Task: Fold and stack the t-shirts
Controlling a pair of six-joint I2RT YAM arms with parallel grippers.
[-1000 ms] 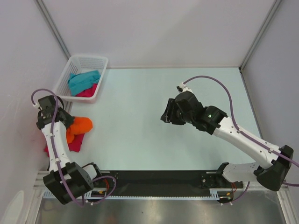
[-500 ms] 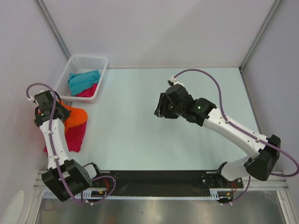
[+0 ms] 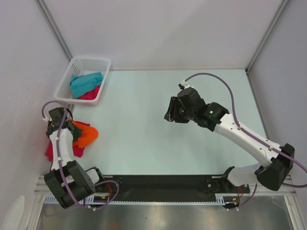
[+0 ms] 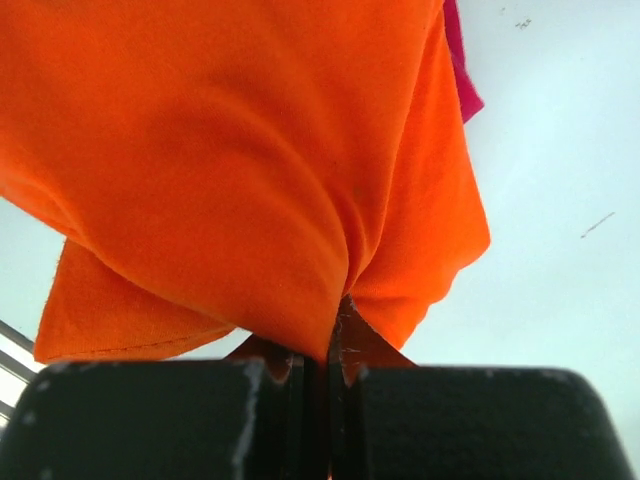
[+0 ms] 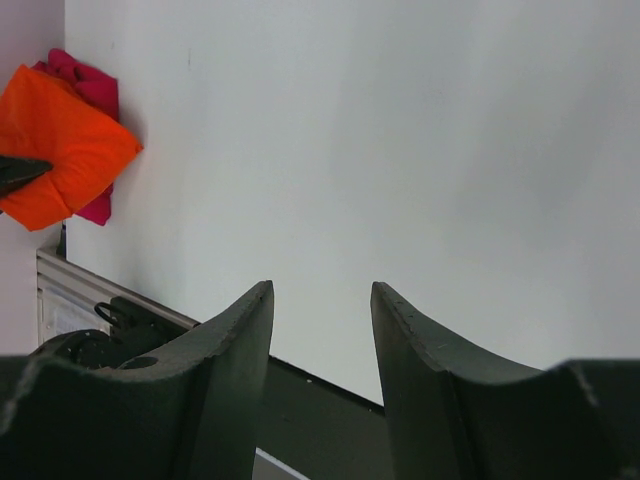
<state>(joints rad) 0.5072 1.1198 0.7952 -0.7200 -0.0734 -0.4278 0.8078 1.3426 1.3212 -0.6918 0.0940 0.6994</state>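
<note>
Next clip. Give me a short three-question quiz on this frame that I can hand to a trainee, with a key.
1. How many t-shirts show in the white basket?
2. True or false: the right hand holds a t-shirt.
3. The left hand and the orange t-shirt: A apart; B hand shut on the cloth; C hand open above it.
Key: 1 two, a teal t-shirt and a pink t-shirt; 2 false, it is open and empty; 3 B.

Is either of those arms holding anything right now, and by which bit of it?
The left gripper is shut on the orange t-shirt, pinching a bunched fold of its cloth. The right gripper is open and holds nothing.
</note>
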